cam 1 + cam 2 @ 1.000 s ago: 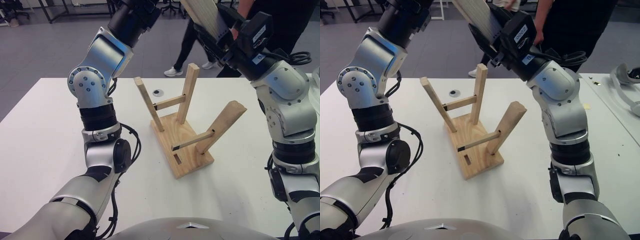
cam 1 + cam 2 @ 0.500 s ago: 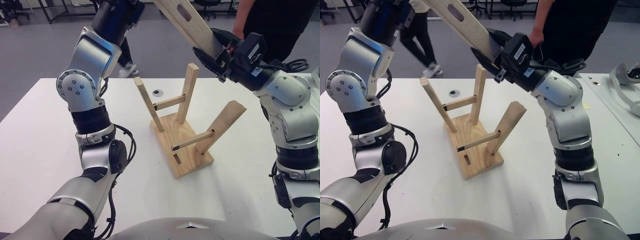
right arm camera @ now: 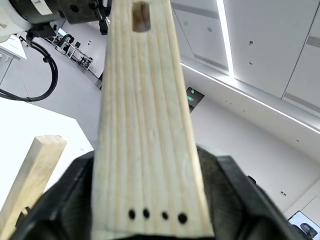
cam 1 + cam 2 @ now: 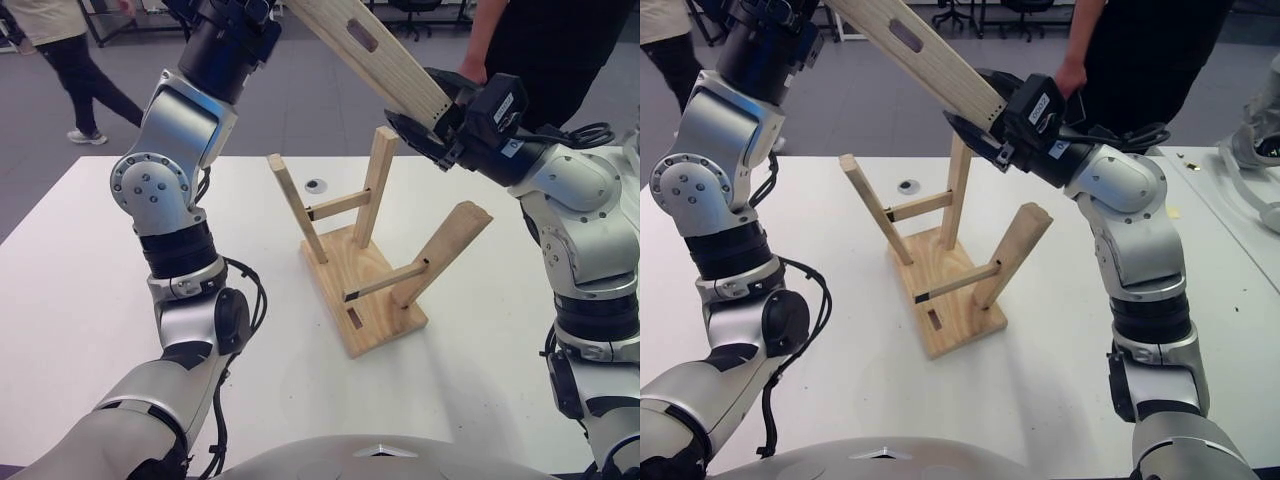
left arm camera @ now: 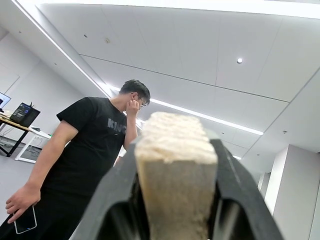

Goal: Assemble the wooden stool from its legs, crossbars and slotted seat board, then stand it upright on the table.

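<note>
My left tool [image 5: 175,170] and right tool [image 4: 436,112] clench the slotted board [image 4: 368,48], just swung lower; legs [image 4: 377,190] wait beneath.

Three legs [image 4: 375,190], two crossbars [image 4: 338,207], two slotted boards [image 4: 385,62], one table [image 4: 100,260]

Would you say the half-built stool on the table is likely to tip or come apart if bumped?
Tipping seems unlikely: its base board lies flat on the table. The legs lean unevenly, so joints look loose and may shift. Plain wood, likely stiff.
</note>
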